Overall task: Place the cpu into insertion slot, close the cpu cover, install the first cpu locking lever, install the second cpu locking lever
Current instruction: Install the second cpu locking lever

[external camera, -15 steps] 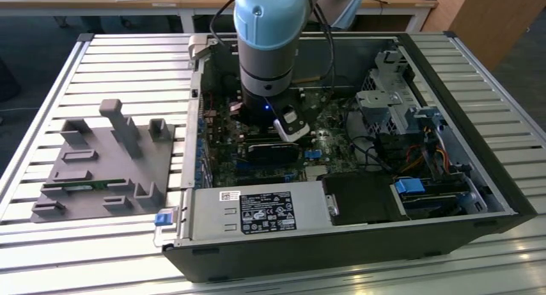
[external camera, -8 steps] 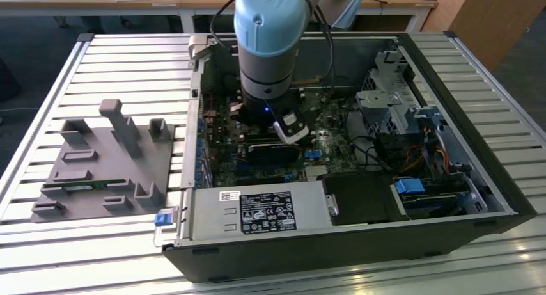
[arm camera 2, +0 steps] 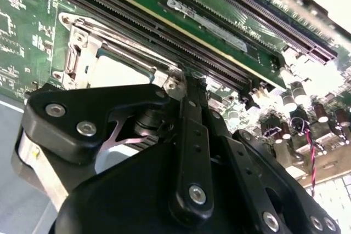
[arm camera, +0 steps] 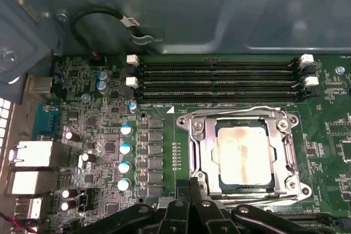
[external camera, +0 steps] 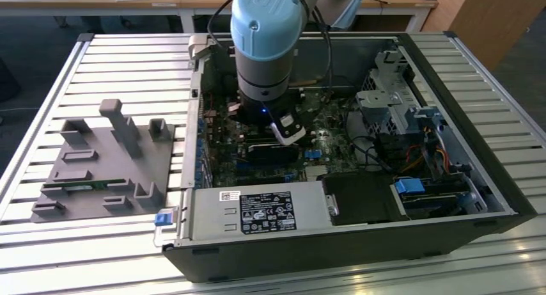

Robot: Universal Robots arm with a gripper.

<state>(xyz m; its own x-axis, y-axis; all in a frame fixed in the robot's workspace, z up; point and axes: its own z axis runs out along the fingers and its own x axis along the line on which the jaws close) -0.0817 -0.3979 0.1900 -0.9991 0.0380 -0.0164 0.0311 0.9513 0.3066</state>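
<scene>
The cpu (arm camera: 244, 154), a pale beige-silver square, lies flat in the insertion slot (arm camera: 300, 191) of the green motherboard (external camera: 328, 148). The cpu cover (arm camera: 203, 149), a silver frame, lies down around the chip, whose face shows through its window. A thin wire lever (arm camera: 241, 108) runs along the socket's edge beside the memory slots. My gripper (arm camera: 192, 204) hangs just off the socket's opposite edge, fingers together with nothing between them. In the second wrist view the gripper (arm camera 2: 184, 83) has its tip at the socket's corner, beside the cpu (arm camera 2: 118, 72) and the cover (arm camera 2: 74, 58).
The arm (external camera: 265, 45) reaches down into the open computer case. The memory slots (arm camera: 219, 80) lie beside the socket. A power-supply box (external camera: 256, 212), a drive cage (external camera: 388, 106) and cables (external camera: 422, 157) crowd the case. A grey fixture (external camera: 102, 160) stands on the table at the exterior view's left.
</scene>
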